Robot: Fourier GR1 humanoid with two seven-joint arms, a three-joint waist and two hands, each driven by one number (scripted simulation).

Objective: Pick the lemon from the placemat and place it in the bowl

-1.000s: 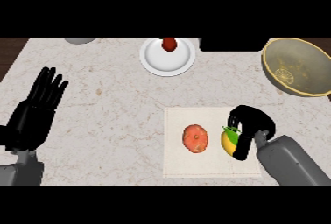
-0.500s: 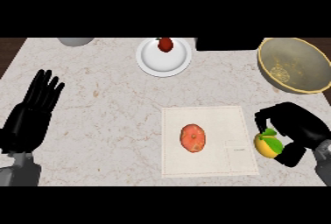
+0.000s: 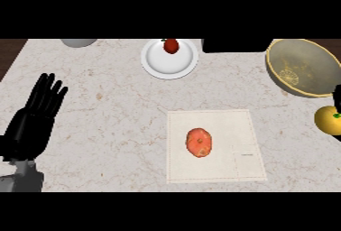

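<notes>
The yellow lemon [image 3: 328, 120] hangs at the view's right edge, off the placemat [image 3: 226, 122] and just below the bowl [image 3: 307, 63]. My right hand [image 3: 338, 98] is mostly out of view; only dark fingers show, curled against the lemon's right side. The bowl is tan, stands at the back right and has nothing in it. The pale square placemat lies mid-counter with an orange-red fruit [image 3: 200, 142] on it. My left hand [image 3: 34, 121] rests open at the left edge, fingers up.
A white plate [image 3: 160, 63] with a small red fruit [image 3: 171, 45] stands at the back centre. A grey object [image 3: 78, 42] shows at the back left, and a dark block [image 3: 233, 45] beside the plate. The counter's dark left edge is near my left hand.
My right hand has carried the lemon off the placemat, rightward and up toward the bowl, and has mostly left the view. The left hand has not moved.
</notes>
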